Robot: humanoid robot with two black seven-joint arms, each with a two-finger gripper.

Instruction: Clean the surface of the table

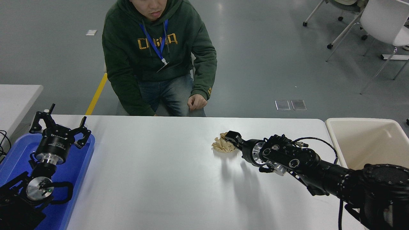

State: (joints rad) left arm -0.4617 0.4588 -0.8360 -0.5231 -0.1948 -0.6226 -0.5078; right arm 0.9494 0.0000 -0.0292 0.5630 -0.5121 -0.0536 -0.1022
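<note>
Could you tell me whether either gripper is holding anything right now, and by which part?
The right gripper is at the right edge of the crumpled paper, but it is open and not holding it. The left gripper is open and empty.
</note>
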